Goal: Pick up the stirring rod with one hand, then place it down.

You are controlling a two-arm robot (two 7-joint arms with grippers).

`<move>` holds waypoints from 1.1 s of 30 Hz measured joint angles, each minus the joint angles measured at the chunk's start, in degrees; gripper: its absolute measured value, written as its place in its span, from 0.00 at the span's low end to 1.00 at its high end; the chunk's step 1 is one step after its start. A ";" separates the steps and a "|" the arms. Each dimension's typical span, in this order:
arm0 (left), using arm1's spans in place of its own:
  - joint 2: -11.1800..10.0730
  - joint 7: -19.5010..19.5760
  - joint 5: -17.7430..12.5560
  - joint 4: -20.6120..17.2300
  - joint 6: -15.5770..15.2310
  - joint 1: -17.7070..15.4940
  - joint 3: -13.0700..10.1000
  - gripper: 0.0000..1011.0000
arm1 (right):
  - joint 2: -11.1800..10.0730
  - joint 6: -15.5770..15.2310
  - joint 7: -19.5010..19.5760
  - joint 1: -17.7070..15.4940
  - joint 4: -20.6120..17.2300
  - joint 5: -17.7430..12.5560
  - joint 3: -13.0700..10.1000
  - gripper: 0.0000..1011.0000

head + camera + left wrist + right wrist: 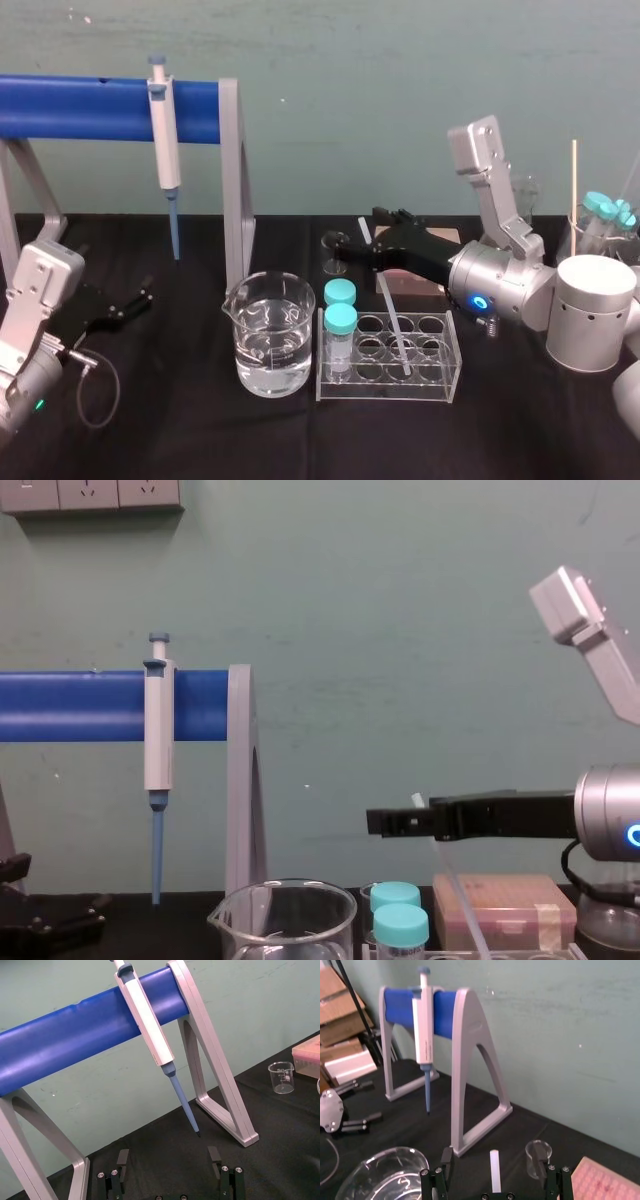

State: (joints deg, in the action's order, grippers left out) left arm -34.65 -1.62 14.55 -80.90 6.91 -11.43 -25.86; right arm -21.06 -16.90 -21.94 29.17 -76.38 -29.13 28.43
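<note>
Black cloth covers the bench, where a clear tube rack [440, 390] holds the stirring rod [393, 322] leaning in a well. Above the rack, the right gripper [360, 238] straddles the rod's upper end, jaws wide apart and gripping nothing. An off-centre close could lever the rod and tip the rack. Far left of the rack, the left gripper [130, 300] rests spread and empty.
</note>
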 joint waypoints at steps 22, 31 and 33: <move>0.00 0.00 0.00 0.00 0.00 0.00 0.00 0.99 | -0.17 -2.97 0.25 -0.36 0.14 1.65 0.25 0.99; 0.00 0.00 0.00 0.00 0.00 0.00 0.00 0.99 | -0.17 -2.86 0.29 -0.36 0.08 1.58 0.21 0.82; 0.00 0.00 0.00 0.00 0.00 0.00 0.00 0.99 | -0.17 -2.84 0.30 -0.36 0.08 1.56 0.21 0.75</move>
State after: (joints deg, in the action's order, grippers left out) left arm -34.64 -1.62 14.55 -80.90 6.91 -11.43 -25.86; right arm -21.23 -19.74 -21.64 28.81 -76.31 -27.57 28.64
